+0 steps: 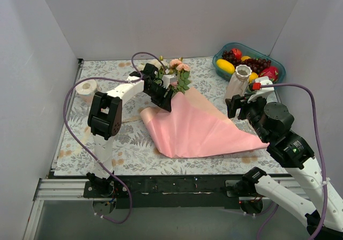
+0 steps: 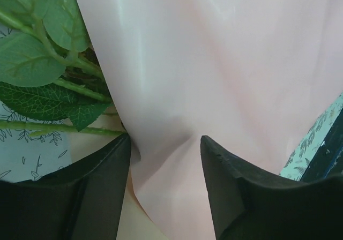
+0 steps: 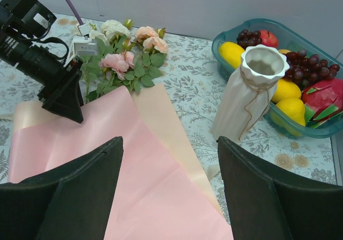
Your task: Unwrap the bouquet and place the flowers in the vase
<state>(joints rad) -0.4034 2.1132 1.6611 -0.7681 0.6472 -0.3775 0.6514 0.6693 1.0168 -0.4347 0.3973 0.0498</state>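
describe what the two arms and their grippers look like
The left arm and right arm are white tubes with chunky black joint housings. A purple cable trails along each. The left gripper and right gripper are black with broad wedge-shaped fingers. A small red connector shows on the right arm.

Flowers [image 1: 179,67] behind paper [image 1: 198,126]; vase [image 1: 239,82] to R, bowl [image 1: 215,63] behind it.

text: none legible | labels: none (white patch [image 3: 39,19] on arm, blurred)

Fruit bowl [image 1: 215,63] stands just behind the vase [image 1: 239,80]; bare table [image 1: 206,84] lies open left of it
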